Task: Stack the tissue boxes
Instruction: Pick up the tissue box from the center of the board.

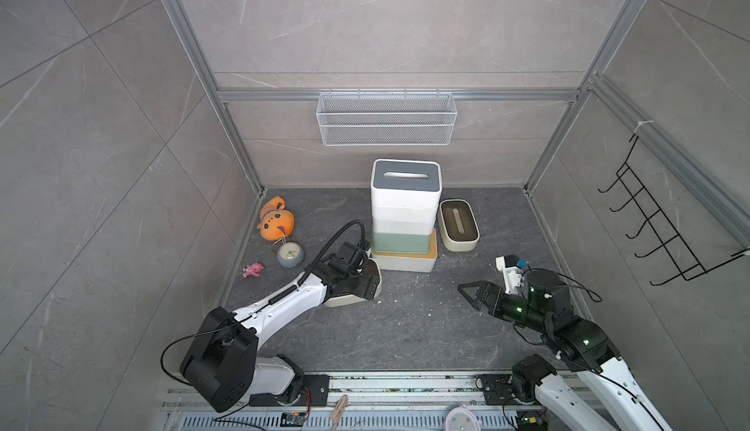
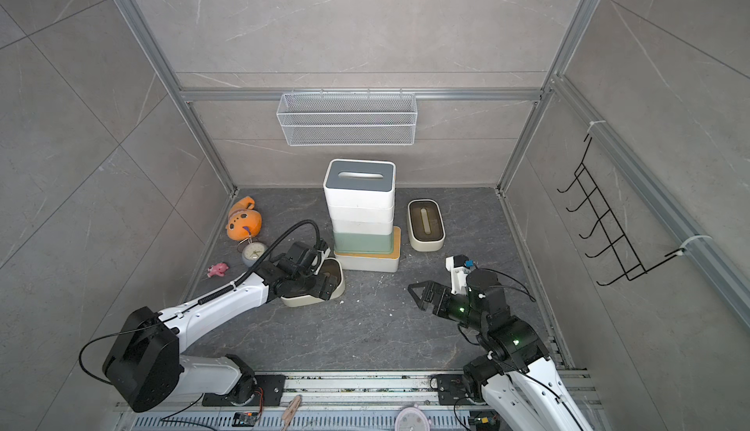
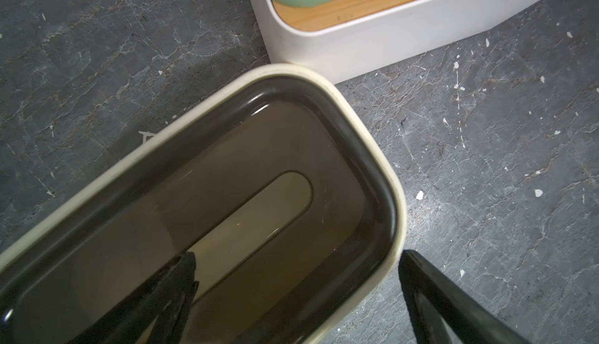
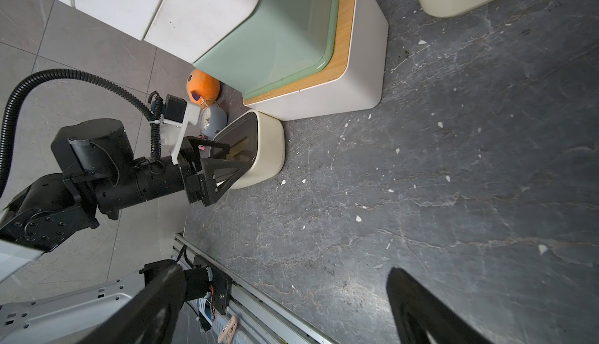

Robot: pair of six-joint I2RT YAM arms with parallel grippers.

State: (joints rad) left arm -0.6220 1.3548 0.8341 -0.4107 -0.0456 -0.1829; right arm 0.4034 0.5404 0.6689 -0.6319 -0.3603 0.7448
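In both top views a stack of tissue boxes stands mid-floor. A white box with a bamboo lid (image 1: pixel 406 263) is at the bottom. On it sit a pale green one (image 1: pixel 399 242), white ones, and on top a white one with a grey lid (image 1: pixel 406 181). One cream box with a brown lid (image 1: pixel 458 226) sits right of the stack. Another cream box (image 1: pixel 349 299) (image 3: pixel 366 138) lies at the stack's front left. My left gripper (image 1: pixel 367 283) (image 3: pixel 298 255) is open astride its rim, one finger over the lid, one outside. My right gripper (image 1: pixel 466 293) (image 4: pixel 283 271) hangs open over bare floor.
An orange plush (image 1: pixel 276 220), a small clock (image 1: pixel 290 254) and a pink toy (image 1: pixel 253 269) lie by the left wall. A white wire basket (image 1: pixel 385 118) hangs on the back wall, a black hook rack (image 1: pixel 657 222) on the right wall. White crumbs dot the floor.
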